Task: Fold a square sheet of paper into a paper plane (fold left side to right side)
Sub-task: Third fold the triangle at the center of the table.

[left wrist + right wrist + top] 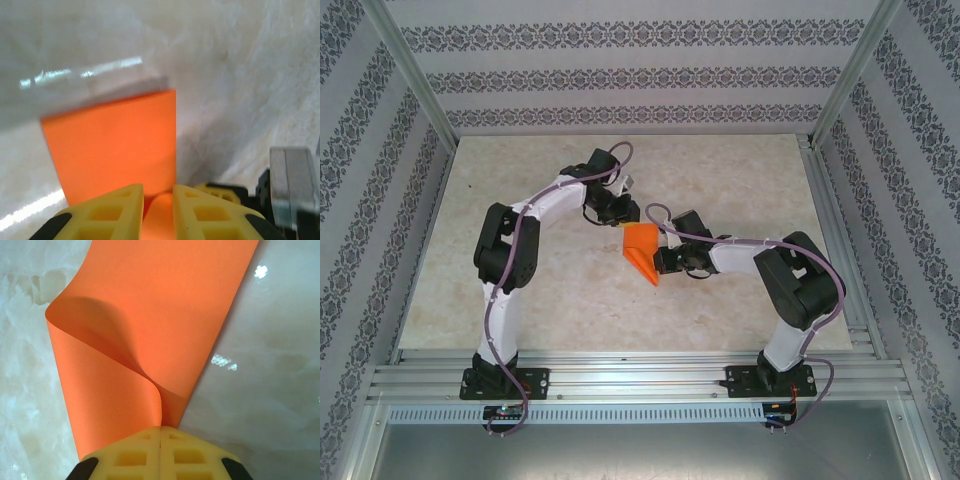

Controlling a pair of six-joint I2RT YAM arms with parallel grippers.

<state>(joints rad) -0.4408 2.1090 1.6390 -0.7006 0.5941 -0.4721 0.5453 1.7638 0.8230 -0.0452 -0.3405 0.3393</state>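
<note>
Orange square sheet of paper (642,254) is sitting near the tabletop (720,180) centre in the top view, between both grippers. Left wrist view: the left gripper (158,202) is closing on the sheet's near edge, fingers slightly apart. Right wrist view: the right gripper (160,440) is clamping shut on the curled sheet (150,325)

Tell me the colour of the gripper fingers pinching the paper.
Yellow fingers, clearest in the right wrist view, shut on the bright orange square sheet of paper.

Paper (642,255) between 2 end effectors, mid-table (570,310)
</note>
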